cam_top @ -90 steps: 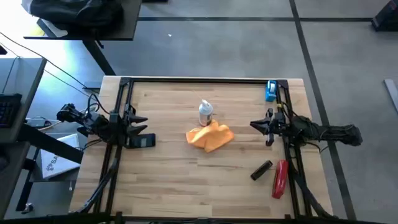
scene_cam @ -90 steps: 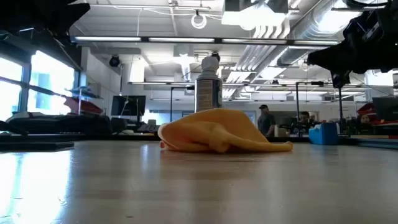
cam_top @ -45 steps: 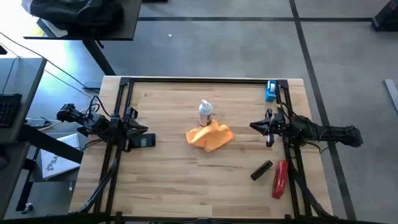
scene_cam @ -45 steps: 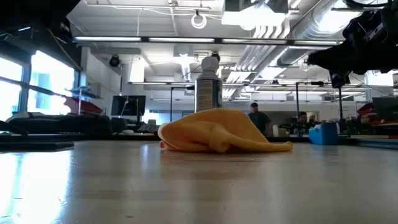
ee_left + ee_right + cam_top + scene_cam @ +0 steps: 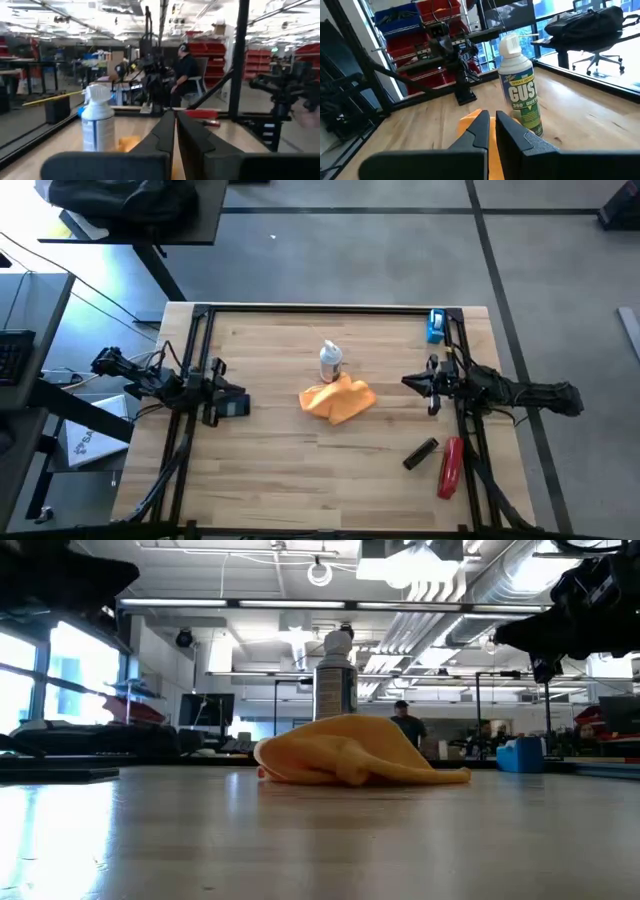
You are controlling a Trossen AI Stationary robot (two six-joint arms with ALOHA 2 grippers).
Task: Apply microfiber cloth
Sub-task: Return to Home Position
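The orange microfiber cloth (image 5: 338, 400) lies crumpled in a heap at the table's middle (image 5: 350, 762), just in front of an upright white spray can (image 5: 330, 362). My left gripper (image 5: 224, 391) hovers shut at the table's left side, above a black phone (image 5: 238, 408), pointing toward the can (image 5: 97, 125) and the cloth (image 5: 127, 144). My right gripper (image 5: 408, 382) hangs shut at the right side, pointing at the cloth (image 5: 469, 122) and the can (image 5: 520, 95). Both grippers are apart from the cloth.
A blue object (image 5: 436, 326) sits at the far right corner. A small black object (image 5: 420, 453) and a red tool (image 5: 450, 467) lie near the right front. Bare wood (image 5: 320, 480) spreads in front of the cloth. People stand in the room behind the table.
My left gripper has moved a little toward the table's middle. The cloth, the can and my right gripper have stayed where they were.
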